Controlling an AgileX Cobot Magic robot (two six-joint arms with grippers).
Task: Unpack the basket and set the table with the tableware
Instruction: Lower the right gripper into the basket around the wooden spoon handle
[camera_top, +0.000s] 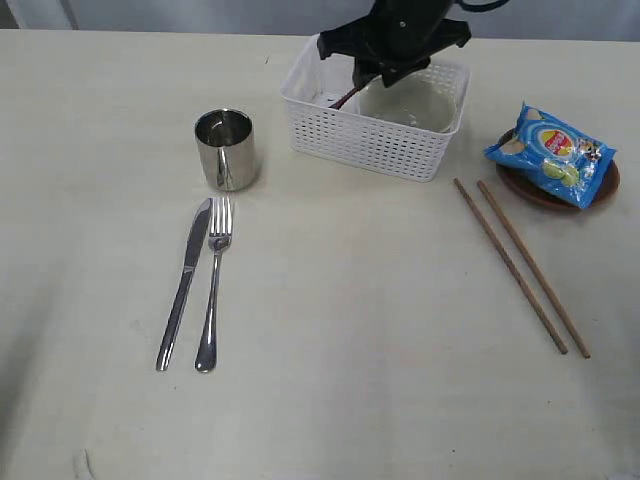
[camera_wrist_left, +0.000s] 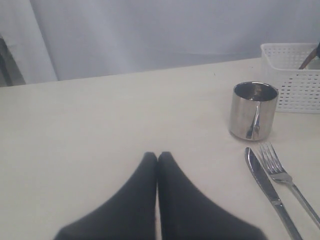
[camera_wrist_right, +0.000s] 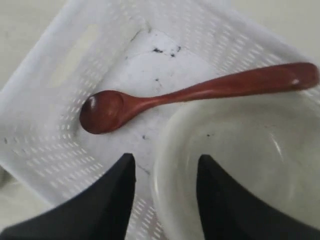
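Hovering above the white bowl (camera_wrist_right: 240, 165) rim: right gripper (camera_wrist_right: 166, 157) jaws are about half spread, with one finger (camera_wrist_right: 112, 200) lined up outside the rim and the other inside. It's not clamped and holds nothing.

- Bowl sits in the right-hand end of the white lattice basket (camera_top: 365, 140) in the exterior view.
- Reddish-brown wooden spoon (camera_wrist_right: 190, 92) lies on the basket floor beside the bowl, with its handle running along the bowl's edge. Can't tell whether they touch.
- The right arm covers the basket's back rim in the exterior view.

Left gripper (camera_wrist_left: 158, 161): jaws pressed together, empty, well above bare table (camera_top: 360, 350), off to the side of the cup.

Already laid out on the table:
- Steel cup (camera_top: 226, 150) stands upright, left of the basket and apart from it.
- Knife (camera_top: 185, 285) and fork (camera_top: 213, 290) lie side by side just below the cup, close together.
- Chopsticks (camera_top: 520, 265) lie parallel on a diagonal, right of centre.
- Dark brown plate (camera_top: 606, 182) is near the right edge, with a blue snack bag (camera_top: 550, 148) lying on it and covering most of it.

Room: basket is near the far edge. A wide bare strip runs down the middle between fork and chopsticks, and the near side is bare.
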